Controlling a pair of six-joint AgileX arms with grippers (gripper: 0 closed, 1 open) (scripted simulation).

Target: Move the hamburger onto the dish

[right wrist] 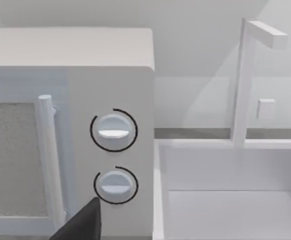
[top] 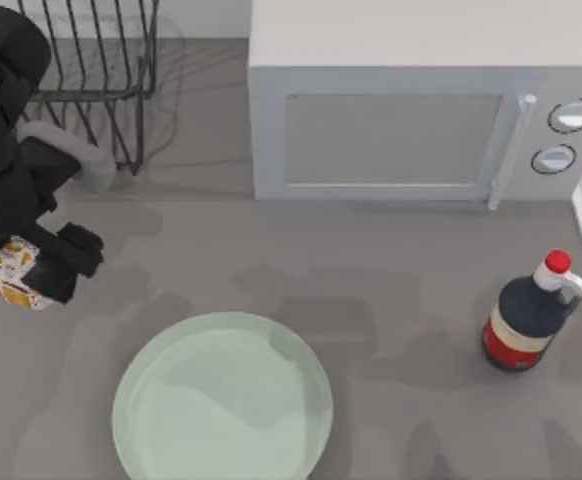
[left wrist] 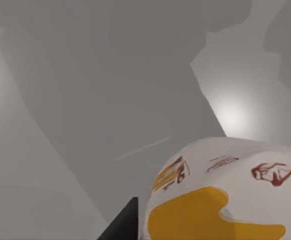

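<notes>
**Hamburger held at the bench's left edge, dish bare**

The hamburger (top: 13,272), a rounded white-wrapped lump with orange-yellow patches, sits at the far left of the bench (top: 391,300), partly covered by the left arm. It is too round and too hidden to give a clear long axis or facing. In the left wrist view its wrapper (left wrist: 225,195) shows a large yellow patch and small red print, with grey bench surface beyond.

The left pincer (top: 41,268) is pressed against the hamburger, its dark fingers (top: 76,250) pinching the lump from the sides.

The dish (top: 171,440), pale mint-green and round, lies below and to the right of the hamburger, apart from it.

Farther out, a wire rack (top: 101,60) stands at the upper left, a microwave (top: 401,110) at the back, and a dark red-capped bottle (top: 526,315) upright at the right.

Whether the right pincer is spread or pressed together cannot be told; its wrist view faces the microwave's dials (right wrist: 113,130).
</notes>
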